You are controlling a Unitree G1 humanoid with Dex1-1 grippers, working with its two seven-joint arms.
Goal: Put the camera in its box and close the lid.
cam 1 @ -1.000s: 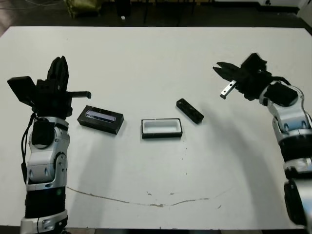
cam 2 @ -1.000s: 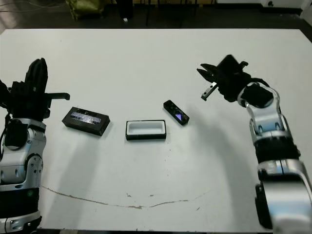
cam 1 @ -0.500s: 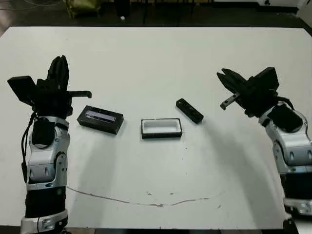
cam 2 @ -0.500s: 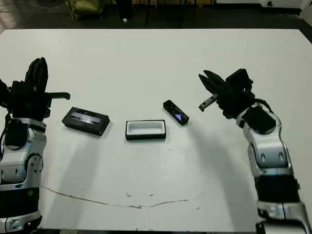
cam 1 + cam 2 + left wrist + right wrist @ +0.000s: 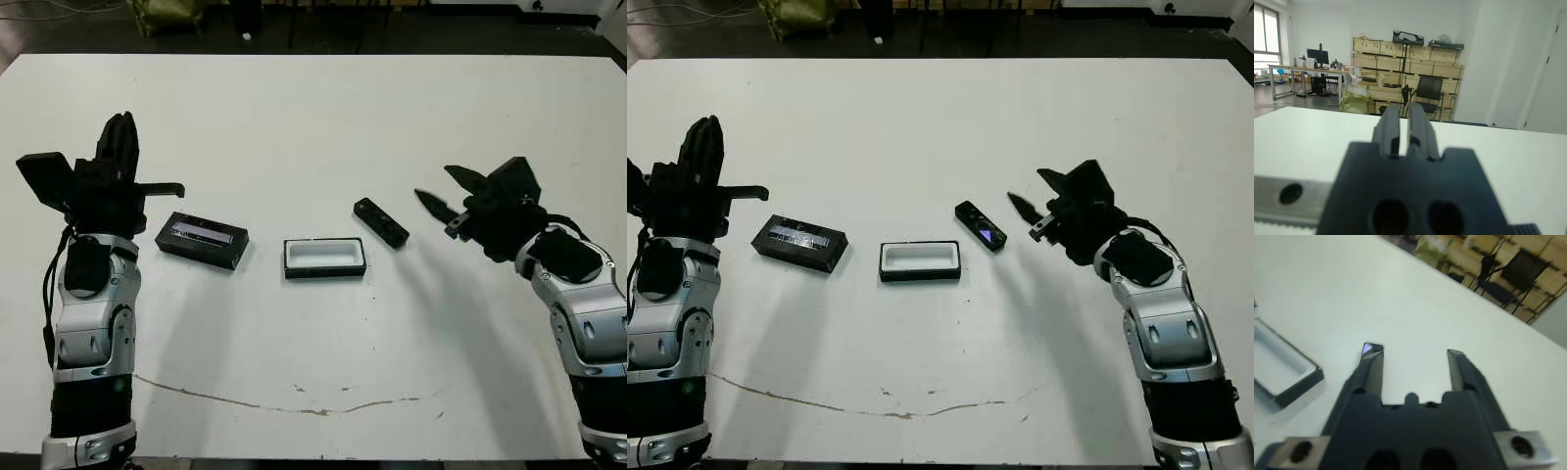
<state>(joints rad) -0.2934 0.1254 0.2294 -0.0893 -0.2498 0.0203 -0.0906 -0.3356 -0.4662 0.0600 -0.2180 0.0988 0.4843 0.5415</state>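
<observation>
white table, lid, box, camera

The surface is white, marked by a thin brownish line near its front edge. The camera is black with a bluish-purple glint. The box is black outside, white inside. The lid is black with a grey-silver strip. Both arms are silver-grey with black fingers.

In the right wrist view the camera is almost wholly hidden behind one finger of the right end effector. The box is blurred and cut off by the picture edge.
</observation>
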